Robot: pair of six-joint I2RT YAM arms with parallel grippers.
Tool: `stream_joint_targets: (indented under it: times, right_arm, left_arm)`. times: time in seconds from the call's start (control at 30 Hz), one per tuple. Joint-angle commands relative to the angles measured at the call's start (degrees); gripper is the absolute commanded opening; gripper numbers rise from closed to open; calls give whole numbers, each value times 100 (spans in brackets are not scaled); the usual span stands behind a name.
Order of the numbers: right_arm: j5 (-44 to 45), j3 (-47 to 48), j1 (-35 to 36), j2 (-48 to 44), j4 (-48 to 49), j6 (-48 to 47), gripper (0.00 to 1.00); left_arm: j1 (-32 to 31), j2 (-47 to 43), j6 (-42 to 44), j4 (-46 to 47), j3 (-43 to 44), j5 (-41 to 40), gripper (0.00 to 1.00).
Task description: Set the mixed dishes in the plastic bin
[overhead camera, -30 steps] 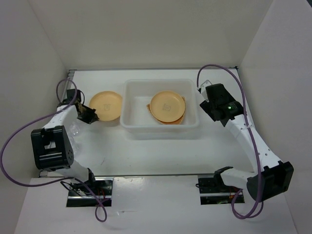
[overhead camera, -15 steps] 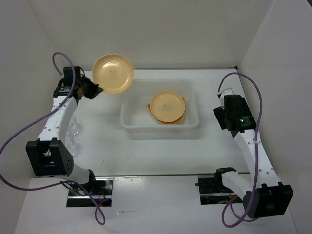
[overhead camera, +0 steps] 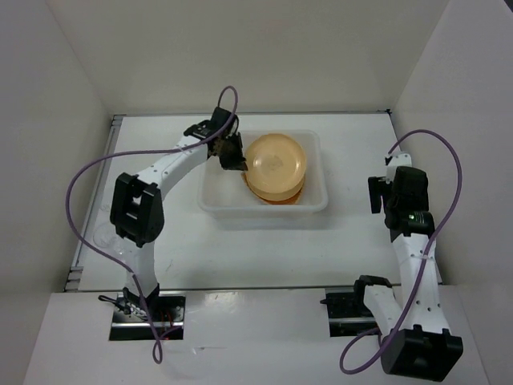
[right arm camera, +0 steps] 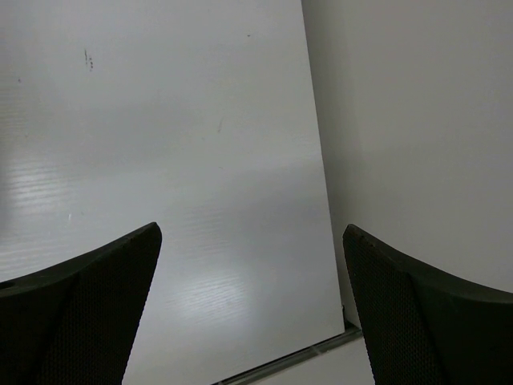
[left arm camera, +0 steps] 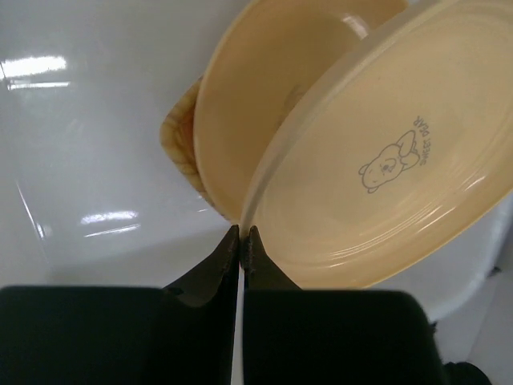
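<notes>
L gripper (left arm camera: 241, 234) pinched 2nd plate (left arm camera: 385, 160) by rim over bin (overhead camera: 264, 210), mid-placing. Next needed: lower, release. R gripper (right arm camera: 251, 233) gaped, empty.

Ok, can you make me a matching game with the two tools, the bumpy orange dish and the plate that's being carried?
Things:
1. left tool
2. right tool
3. woven dish
4. held plate

States:
A. wide open, holding nothing
B. tilted above the bin
C. shut, pinching a rim
D. lying in the bin, under the second plate

Pairs: 1-C, 2-A, 3-D, 4-B
</notes>
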Motion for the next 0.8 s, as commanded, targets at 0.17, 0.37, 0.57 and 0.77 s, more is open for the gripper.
stream_joint_targets:
  times: [0.17,0.37,0.57,0.77]
  right_arm:
    - [-150,-176,-167,-298,562,182,98]
    - [-96,-281,-167,-298,668,234,98]
    - [-44,-281,-167,-351,720,234,98]
    - [-44,-281,-167,-351,721,234,98]
  left_arm:
    - [-225,737,57,-363,444,-554,0]
    - [-286,1291,57,-433,770,-501,0]
    - [-339,1572,57,-486,945,-501,2]
    - [-339,1285,4,-741,1209,-1054,60]
